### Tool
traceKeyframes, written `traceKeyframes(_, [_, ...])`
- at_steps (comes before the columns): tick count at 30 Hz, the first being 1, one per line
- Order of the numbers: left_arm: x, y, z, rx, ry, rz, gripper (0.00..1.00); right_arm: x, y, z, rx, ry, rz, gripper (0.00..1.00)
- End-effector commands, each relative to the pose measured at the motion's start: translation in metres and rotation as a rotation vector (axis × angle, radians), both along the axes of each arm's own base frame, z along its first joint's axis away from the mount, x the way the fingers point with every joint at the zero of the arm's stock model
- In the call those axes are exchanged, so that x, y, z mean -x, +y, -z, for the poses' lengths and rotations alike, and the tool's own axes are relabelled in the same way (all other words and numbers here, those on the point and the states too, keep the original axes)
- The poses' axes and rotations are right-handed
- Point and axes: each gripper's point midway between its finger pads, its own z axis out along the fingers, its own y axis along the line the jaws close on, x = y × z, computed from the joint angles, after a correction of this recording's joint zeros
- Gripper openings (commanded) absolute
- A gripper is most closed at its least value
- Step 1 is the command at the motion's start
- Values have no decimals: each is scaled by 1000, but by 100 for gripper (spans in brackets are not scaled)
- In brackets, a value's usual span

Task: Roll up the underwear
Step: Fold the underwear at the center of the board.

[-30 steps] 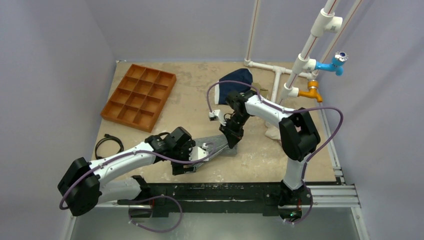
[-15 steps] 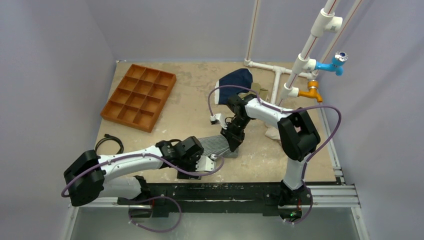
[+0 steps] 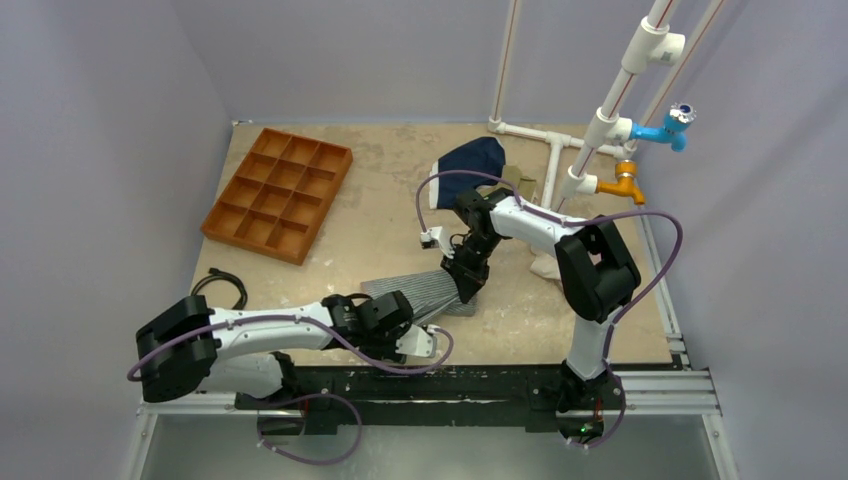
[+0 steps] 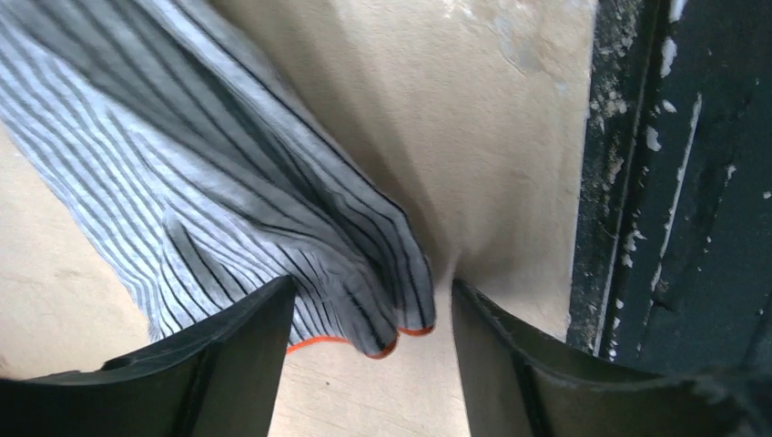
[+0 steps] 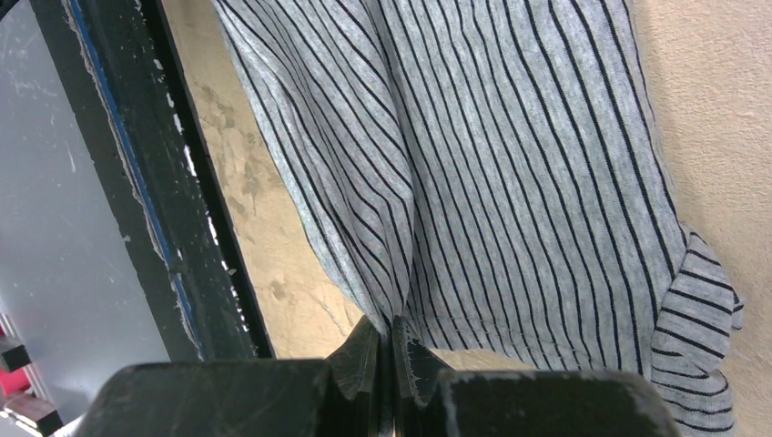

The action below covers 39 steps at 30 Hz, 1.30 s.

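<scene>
Looking across the table (image 3: 380, 200), finds the task hardly started. Shows the underwear (image 3: 425, 288) spread mostly flat near the front edge, with no roll formed anywhere. Has the right gripper (image 5: 393, 339) pinching a fold at one edge of the striped cloth, fingers pressed together on it. Has the left gripper (image 4: 373, 289) spread wide around an orange-hemmed corner (image 4: 401, 330), gripping nothing, with cloth loose between its fingers. Leaves nearly everything to do, by the look of it: tucking an end over, then rolling the full length

even, soft light; left wrist view slightly blurred.
</scene>
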Motion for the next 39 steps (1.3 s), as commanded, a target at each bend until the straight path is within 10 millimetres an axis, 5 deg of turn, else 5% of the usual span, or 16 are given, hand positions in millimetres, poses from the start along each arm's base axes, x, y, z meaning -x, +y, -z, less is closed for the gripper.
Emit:
traceKeyframes(1, [4,5,14,-53,-7,24,59,-5,2,-7,-22,-27,5,0])
traceKeyframes(12, [11,8,15,-46,28,10,0,-7,-2,-13,-7,-51,8,1])
traceKeyframes(28, [8,8,-62,248,480,-175,0,-7,-7,-50,26,-47,-6,10])
traceKeyframes(39, [-18,15,-80,371,815,-381,0,-32,0,-31,104,13,18,14])
